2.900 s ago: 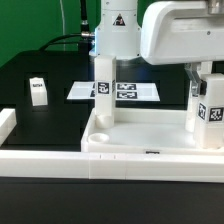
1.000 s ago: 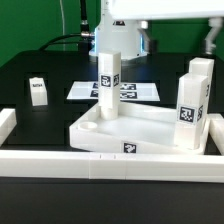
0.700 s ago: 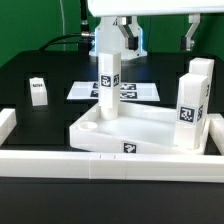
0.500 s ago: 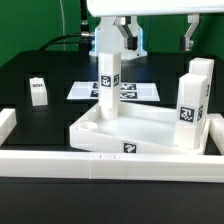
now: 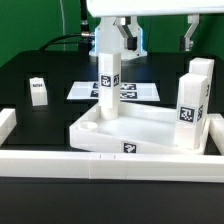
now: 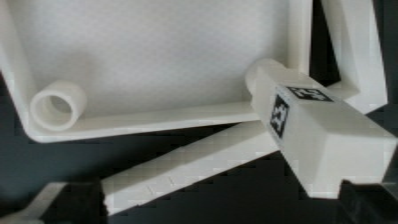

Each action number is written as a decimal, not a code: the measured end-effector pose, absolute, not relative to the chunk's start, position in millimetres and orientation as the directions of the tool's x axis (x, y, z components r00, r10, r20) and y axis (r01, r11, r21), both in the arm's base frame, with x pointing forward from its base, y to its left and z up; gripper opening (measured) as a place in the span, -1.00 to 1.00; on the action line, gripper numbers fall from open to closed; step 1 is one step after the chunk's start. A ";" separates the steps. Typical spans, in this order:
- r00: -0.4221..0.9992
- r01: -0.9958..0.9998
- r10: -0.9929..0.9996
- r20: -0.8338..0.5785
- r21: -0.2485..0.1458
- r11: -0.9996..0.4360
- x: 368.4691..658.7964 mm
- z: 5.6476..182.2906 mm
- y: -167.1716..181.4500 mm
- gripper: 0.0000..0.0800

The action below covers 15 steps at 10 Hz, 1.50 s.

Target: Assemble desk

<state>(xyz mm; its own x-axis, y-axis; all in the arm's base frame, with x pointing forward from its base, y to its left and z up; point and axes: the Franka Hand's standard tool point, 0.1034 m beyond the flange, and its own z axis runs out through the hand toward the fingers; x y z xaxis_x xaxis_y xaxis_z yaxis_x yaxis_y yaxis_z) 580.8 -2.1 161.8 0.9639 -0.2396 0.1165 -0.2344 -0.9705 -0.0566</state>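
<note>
The tabletop [image 5: 140, 128] and legs [image 5: 108, 80] beside the marker board [image 5: 130, 91] are showing smooth white plastic, faintly glossy; the board is looking like matt paper; the table [image 5: 40, 125] is looking matt black.

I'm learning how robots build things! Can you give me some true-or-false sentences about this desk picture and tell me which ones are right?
1. Three legs stand upright in the tabletop. True: one leg at the back, two more legs on the exterior view's right.
2. The gripper is holding a leg. False: it hangs open above, holding nothing.
3. A small loose leg sits on the black table, on the exterior view's left. True.
4. The marker board lies inside the tabletop. False: it lies on the table behind it.
</note>
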 end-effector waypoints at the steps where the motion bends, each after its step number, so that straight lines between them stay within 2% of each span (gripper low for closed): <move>1: 0.981 -0.149 -0.153 0.122 -0.043 -0.988 576.2 164.3 -21.4 0.62; 4: 0.990 -0.058 -0.059 0.126 -0.016 -0.998 564.6 168.0 -72.0 0.62; 8: 0.991 -0.025 -0.026 0.129 -0.009 -1.000 563.7 166.5 -72.6 0.62; 9: 0.985 0.096 0.098 0.140 0.021 -0.995 551.1 157.9 -90.7 0.62; 11: 0.984 0.137 0.139 0.116 0.020 -0.990 517.6 131.7 -134.5 0.62; 12: 0.983 0.147 0.150 0.104 0.039 -0.988 511.4 115.2 -150.9 0.62; 13: 0.986 0.142 0.145 0.085 0.039 -0.989 507.3 103.4 -156.8 0.62; 15: 0.986 0.142 0.145 0.087 0.037 -0.989 509.0 105.8 -154.3 0.62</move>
<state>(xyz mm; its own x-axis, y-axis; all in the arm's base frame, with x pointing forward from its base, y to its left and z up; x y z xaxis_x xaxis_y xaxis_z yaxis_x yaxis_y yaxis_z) 509.0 -154.3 105.8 0.9856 0.1449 0.0872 0.1421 -0.9892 0.0366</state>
